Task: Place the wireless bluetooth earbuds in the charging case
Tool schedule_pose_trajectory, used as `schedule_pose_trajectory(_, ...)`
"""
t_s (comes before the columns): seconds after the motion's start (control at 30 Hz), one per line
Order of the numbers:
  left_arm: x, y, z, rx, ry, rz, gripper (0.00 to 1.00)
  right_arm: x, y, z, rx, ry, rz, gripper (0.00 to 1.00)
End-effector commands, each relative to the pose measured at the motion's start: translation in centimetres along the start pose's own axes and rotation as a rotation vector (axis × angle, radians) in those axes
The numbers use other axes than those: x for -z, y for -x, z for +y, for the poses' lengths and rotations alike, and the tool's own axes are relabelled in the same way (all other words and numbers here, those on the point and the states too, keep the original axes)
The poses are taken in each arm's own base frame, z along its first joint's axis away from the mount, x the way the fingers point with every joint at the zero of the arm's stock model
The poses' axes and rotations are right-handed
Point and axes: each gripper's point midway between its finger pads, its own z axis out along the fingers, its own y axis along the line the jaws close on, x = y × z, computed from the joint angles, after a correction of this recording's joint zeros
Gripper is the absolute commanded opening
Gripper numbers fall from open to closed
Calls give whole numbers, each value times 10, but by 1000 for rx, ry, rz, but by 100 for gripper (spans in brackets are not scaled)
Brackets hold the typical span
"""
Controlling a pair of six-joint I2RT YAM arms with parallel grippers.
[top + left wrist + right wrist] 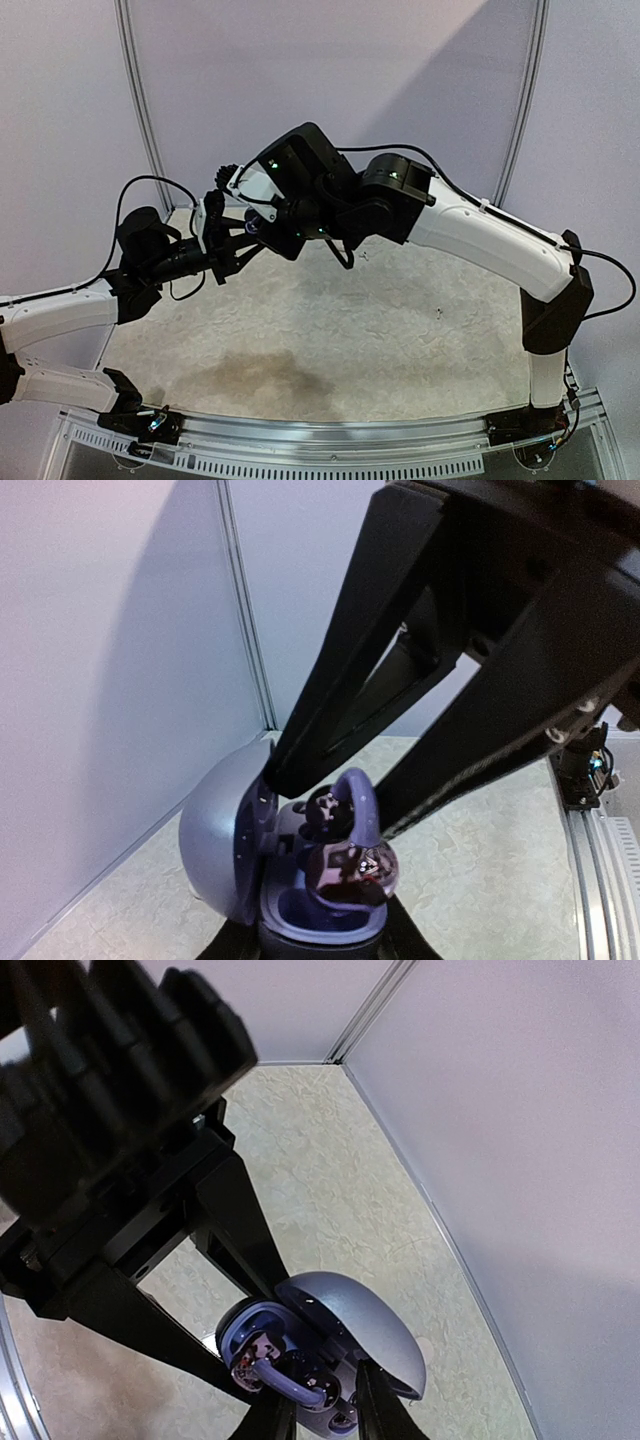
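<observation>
The charging case (pixel 215 840) is a blue-grey oval shell with its lid swung open to the left, held up above the table. My left gripper (pixel 315 938) is shut on its dark base from below. One of the wireless bluetooth earbuds (pixel 352 855), with a dark glossy body and a lavender ear hook, sits tilted in the case's open cavity (pixel 250 1325). My right gripper (pixel 325 1418) is shut on this earbud (pixel 290 1380), its long black fingers (pixel 330 680) reaching down over the case. From above, both grippers meet at the back left (pixel 235 238), hiding the case.
A beige textured mat (pixel 400 340) covers the table, with a darker patch (pixel 250 375) near the front. Grey walls and a corner post (pixel 245 610) stand close behind the case. A metal rail (pixel 330 435) runs along the near edge.
</observation>
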Motion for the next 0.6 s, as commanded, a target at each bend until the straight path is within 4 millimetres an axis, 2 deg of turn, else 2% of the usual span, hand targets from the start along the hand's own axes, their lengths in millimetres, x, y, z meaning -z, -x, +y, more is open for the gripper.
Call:
schedule_pose_trajectory(0.0,7,61,-10,-151,-38,-181,0,-23,-34,26,67,55,123,23)
schedule_pose_trajectory(0.1,6,61,-10,-159,-35,-185,0,-25,-31,28,48,58,115,24)
schedule_pose_trajectory(0.33,8,63,-15,-204,-50,-198,0,-34,-38,31,38,48,137,25)
schedule_pose_trajectory(0.57,10,62,-20,-232,-72,-201,0,-36,-34,15,-22,0,119,25)
